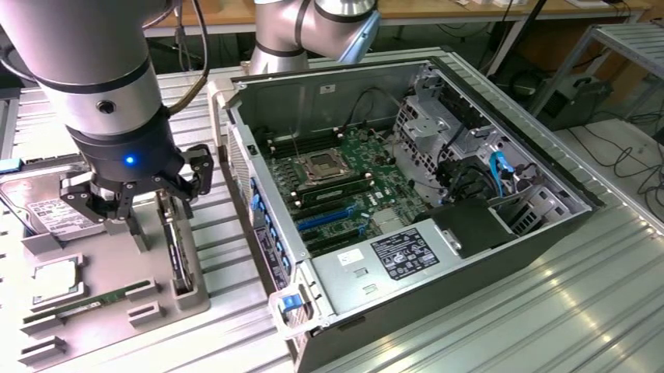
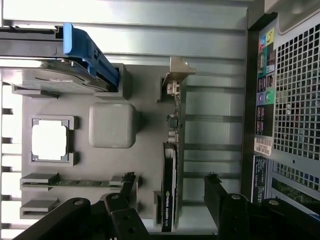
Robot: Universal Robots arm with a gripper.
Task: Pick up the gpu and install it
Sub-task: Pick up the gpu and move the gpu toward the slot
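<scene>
At the exterior view's left, a grey tray [image 1: 114, 264] sits on the ribbed metal bench [image 1: 581, 311]. In it lie a hard drive [image 1: 42, 214], a square chip [image 1: 57, 280] and a narrow memory stick [image 1: 83, 303].

Above the tray hangs the robot arm, with a blue light on its wrist. Its pincer [image 1: 155, 217] is low over the tray's right side. The gpu [image 1: 179, 249] stands there on its long edge in a slot.

The wrist view looks straight down on this spot. The gpu [image 2: 171, 160] runs as a thin line between the two dark fingers [image 2: 127, 192], its silvery bracket at the far end from them. The pincer [image 2: 171, 177] is open. One finger stands on each side of the card, with a clear gap on both sides, so nothing is gripped.

To the exterior view's right, just beside the tray, lies an open computer case [image 1: 467, 287]. Its green motherboard [image 1: 353, 179] faces up, with blue slots showing.
</scene>
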